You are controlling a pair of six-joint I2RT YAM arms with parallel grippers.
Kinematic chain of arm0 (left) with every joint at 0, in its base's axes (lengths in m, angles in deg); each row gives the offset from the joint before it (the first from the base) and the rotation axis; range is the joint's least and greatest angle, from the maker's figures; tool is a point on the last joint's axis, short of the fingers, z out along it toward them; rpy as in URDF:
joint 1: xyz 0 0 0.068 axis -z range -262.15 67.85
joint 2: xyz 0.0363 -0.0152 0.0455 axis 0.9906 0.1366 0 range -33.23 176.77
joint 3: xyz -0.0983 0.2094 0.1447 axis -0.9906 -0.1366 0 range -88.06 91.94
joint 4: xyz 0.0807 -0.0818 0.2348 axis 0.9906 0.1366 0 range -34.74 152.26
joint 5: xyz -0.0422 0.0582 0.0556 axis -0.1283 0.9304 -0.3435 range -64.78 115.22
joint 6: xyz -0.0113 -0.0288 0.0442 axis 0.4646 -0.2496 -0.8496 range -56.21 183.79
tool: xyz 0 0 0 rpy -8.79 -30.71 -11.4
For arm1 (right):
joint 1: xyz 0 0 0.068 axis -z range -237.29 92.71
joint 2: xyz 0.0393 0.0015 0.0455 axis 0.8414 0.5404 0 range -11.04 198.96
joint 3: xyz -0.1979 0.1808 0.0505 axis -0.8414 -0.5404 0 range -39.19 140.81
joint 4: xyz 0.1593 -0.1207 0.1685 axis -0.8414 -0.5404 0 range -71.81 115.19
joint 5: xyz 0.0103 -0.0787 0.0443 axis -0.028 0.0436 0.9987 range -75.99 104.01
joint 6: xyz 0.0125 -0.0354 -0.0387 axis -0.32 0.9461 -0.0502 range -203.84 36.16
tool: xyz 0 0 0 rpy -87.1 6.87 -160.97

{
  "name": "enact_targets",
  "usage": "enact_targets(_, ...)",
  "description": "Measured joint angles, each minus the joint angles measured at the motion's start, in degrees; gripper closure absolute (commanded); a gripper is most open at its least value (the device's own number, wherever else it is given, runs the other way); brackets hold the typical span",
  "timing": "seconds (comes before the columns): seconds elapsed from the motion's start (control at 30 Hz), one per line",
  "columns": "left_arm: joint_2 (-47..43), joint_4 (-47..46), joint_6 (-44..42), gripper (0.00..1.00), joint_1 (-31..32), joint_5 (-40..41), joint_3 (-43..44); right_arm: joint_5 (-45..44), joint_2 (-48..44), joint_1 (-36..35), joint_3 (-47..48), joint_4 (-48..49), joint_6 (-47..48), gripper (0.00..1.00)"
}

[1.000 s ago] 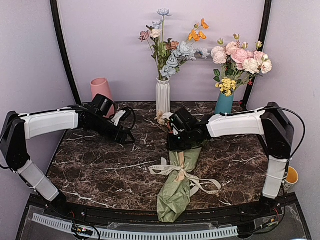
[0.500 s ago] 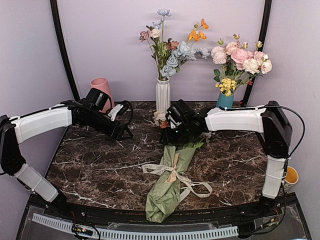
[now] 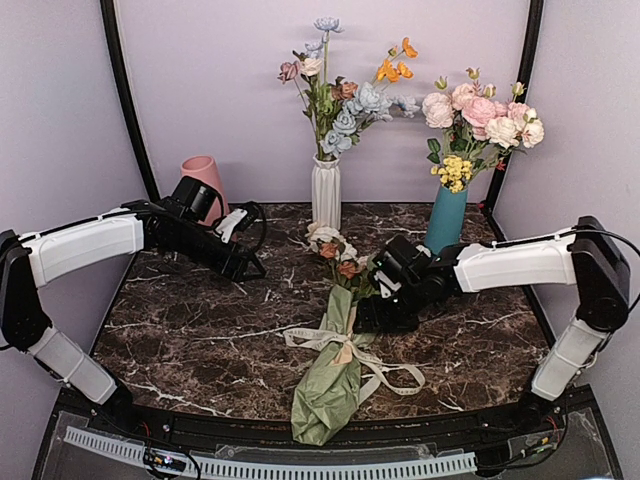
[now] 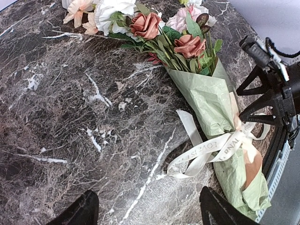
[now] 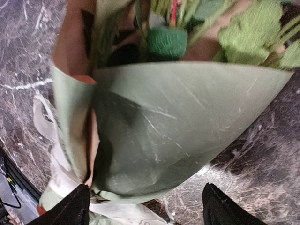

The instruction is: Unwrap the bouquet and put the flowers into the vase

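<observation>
The bouquet [image 3: 330,385] runs from lower centre up toward mid-frame. The right gripper [image 3: 372,314] (jaws spread, empty) sits just right of it, nearer than the open left gripper [image 3: 254,270].

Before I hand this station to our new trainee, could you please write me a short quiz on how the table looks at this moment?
1. True or false: the cream ribbon is tied around the bouquet.
2. Where is the pink vase? A) standing at the far left corner of the table; B) lying on its side mid-table; C) at the near edge by the arm bases.
3. Which gripper is right beside the bouquet, and how do its jaws stand?
Key: 1 true; 2 A; 3 the right gripper, jaws open.
</observation>
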Motion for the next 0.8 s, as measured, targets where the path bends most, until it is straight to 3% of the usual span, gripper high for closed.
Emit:
enact_targets(0.27,0.0,1.2,-0.8,0.23,0.0,0.6,0.0,6.2,9.3,0.0,2.3,6.5,-0.1,0.35)
enact_targets(0.7,-0.7,5.3,-2.1,0.23,0.0,5.5,0.0,11.5,29.4,0.7,30.2,8.9,7.2,0.35)
enact_targets(0.8,-1.5,6.8,-2.6,0.22,0.0,6.0,0.0,11.7,30.2,1.6,32.3,8.9,8.5,0.32)
